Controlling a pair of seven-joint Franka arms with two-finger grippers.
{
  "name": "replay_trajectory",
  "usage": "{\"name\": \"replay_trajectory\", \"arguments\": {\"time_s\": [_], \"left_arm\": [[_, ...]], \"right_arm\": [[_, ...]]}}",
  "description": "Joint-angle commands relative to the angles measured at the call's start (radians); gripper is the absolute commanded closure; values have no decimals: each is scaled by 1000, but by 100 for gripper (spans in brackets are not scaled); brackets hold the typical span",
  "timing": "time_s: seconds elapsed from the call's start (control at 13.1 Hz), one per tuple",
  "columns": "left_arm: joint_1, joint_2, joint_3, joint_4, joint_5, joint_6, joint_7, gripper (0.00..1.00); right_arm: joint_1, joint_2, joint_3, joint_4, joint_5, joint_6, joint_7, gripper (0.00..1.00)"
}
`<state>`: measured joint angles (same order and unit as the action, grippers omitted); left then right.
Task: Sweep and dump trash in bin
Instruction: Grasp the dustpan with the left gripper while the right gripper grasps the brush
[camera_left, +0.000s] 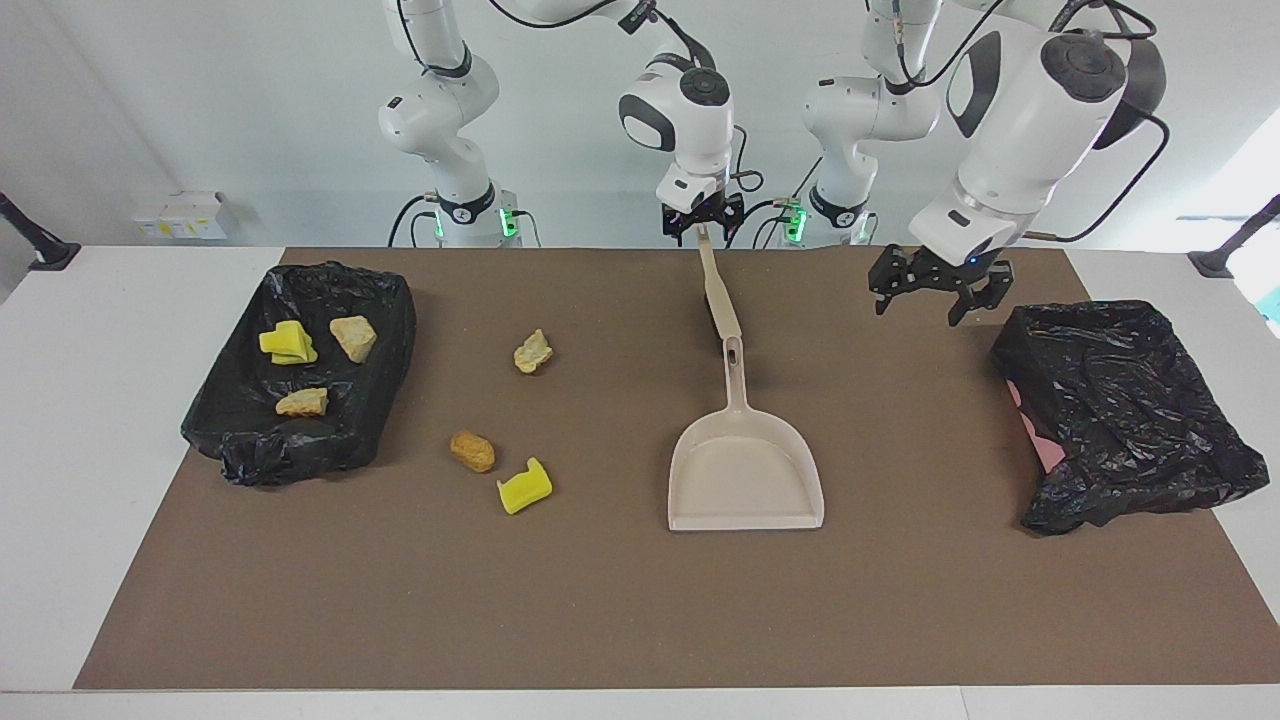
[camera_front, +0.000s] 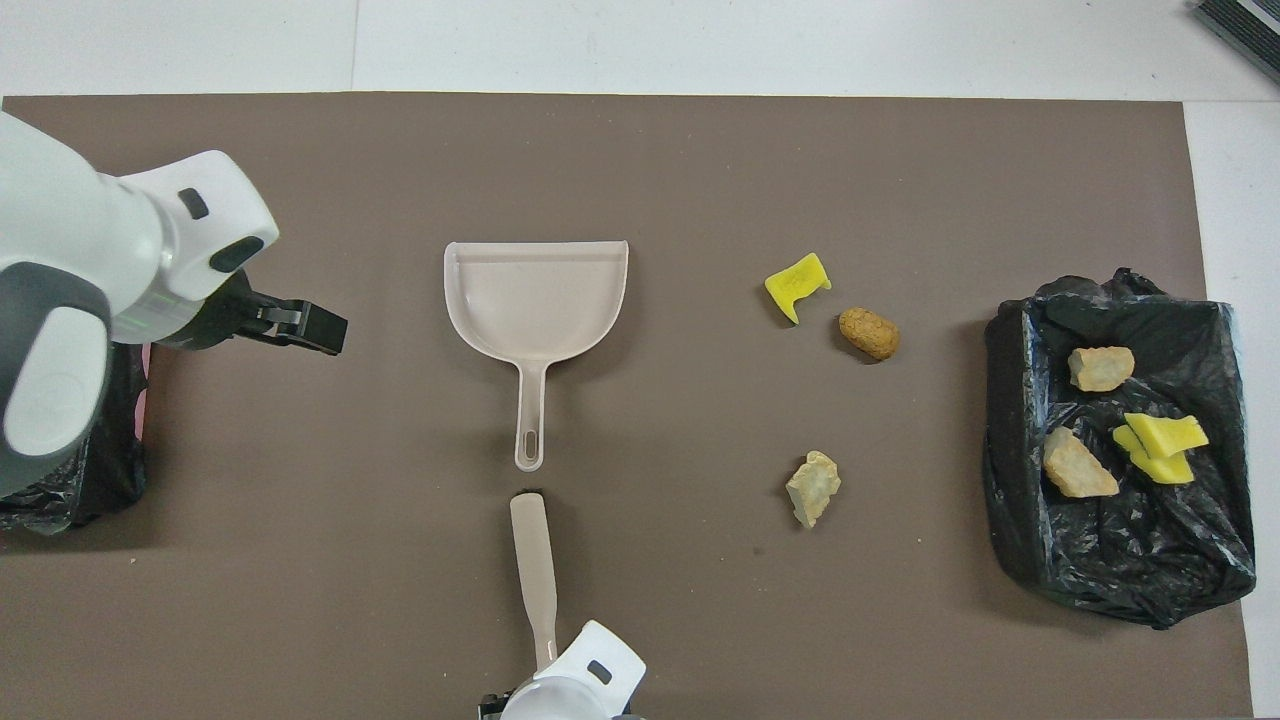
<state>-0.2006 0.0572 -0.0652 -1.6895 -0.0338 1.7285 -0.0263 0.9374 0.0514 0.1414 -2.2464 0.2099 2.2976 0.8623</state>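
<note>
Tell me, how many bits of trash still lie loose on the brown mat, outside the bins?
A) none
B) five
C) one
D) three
D: a yellow sponge chunk, a golden-brown lump and a tan lump lie on the mat; the others sit in the black-lined bin.

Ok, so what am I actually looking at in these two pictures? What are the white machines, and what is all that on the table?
Two white robot arms stand at a table, each ending in a two-finger gripper. One picture looks at them from across the table. The other looks down from above their own end. The right gripper is about to close on the top of a beige brush, and the brush's lower end is by the handle of a beige dustpan lying flat. The left gripper, open and empty, hangs over the brown mat beside a black-bagged bin. Three bits of trash lie loose on the mat. More bits sit in a second bin at the right arm's end.
</note>
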Motion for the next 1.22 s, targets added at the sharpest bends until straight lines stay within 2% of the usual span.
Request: {"name": "replay_trajectory", "arguments": {"time_s": [0.0, 0.08, 0.15, 0.23, 0.31, 0.54, 0.69, 0.92, 1.15], "left_arm": [[-77, 45, 16, -27, -6, 71, -87, 0], [-100, 68, 16, -27, -6, 91, -113, 0], [-137, 99, 16, -27, 0, 103, -125, 0], [-164, 130, 16, -27, 2, 120, -148, 0], [-187, 154, 16, -35, 3, 156, -193, 0], [-238, 161, 16, -131, 2, 285, -257, 0], [-264, 161, 16, -209, 2, 382, -291, 0], [-290, 159, 15, -275, 2, 453, -339, 0], [-292, 150, 15, -302, 3, 476, -365, 0]], "right_arm": [[8, -1, -3, -18, 20, 32, 15, 24], [8, -1, -5, -18, 20, 33, 6, 45], [8, -1, -3, -18, 20, 33, 4, 77], [8, -1, -3, -18, 20, 33, 12, 94], [8, -1, -3, -18, 20, 33, 14, 100], [8, -4, -5, -15, 20, 25, 14, 100], [5, -39, -5, -15, 20, 2, 50, 100], [-37, -160, -9, -25, 8, -178, 132, 100], [-120, -333, -9, -140, -24, -251, 162, 100]]}}
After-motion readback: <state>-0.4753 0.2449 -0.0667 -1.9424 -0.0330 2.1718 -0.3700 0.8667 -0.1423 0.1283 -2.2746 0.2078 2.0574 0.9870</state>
